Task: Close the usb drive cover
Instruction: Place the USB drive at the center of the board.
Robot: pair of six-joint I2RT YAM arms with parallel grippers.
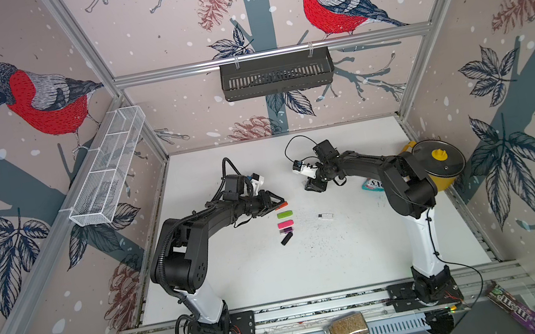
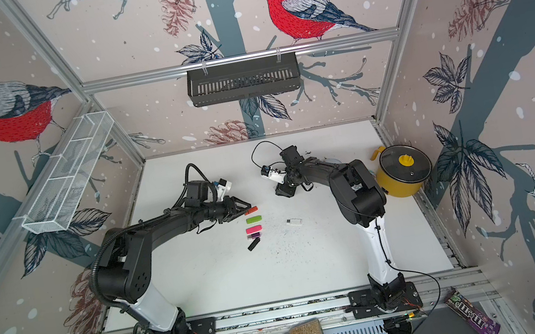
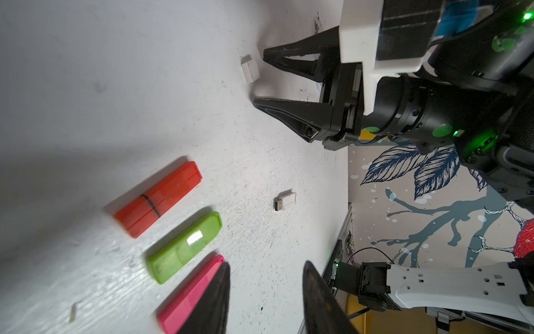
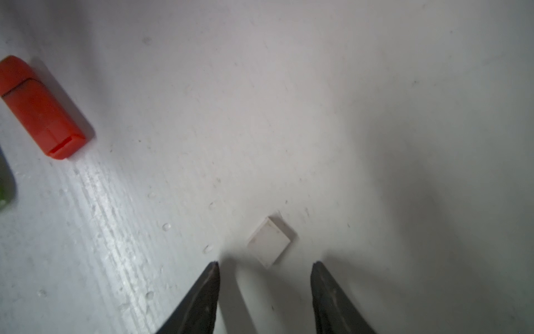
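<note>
Left wrist view: the white drive (image 3: pixel 285 200) lies uncapped on the table (image 3: pixel 86 86), near the orange drive (image 3: pixel 158 199), green drive (image 3: pixel 185 245) and pink drive (image 3: pixel 190 295), which are lined up side by side. The left gripper (image 3: pixel 267 266), parted and empty, partly hides the pink one. The cap (image 3: pixel 250 69) sits well apart from the white drive, just off the tips of the right gripper (image 3: pixel 260 78), whose jaws stand wide around nothing. In both top views the white drive lies lengthwise across the table, metal plug toward the coloured row.

I see black left arm (image 1: pixel 215 217) and black right arm (image 1: pixel 364 162), white base links (image 1: pixel 207 297), ribbed black conduit (image 1: pixel 168 233) on left, green LEDs (image 3: pixel 456 133).
</note>
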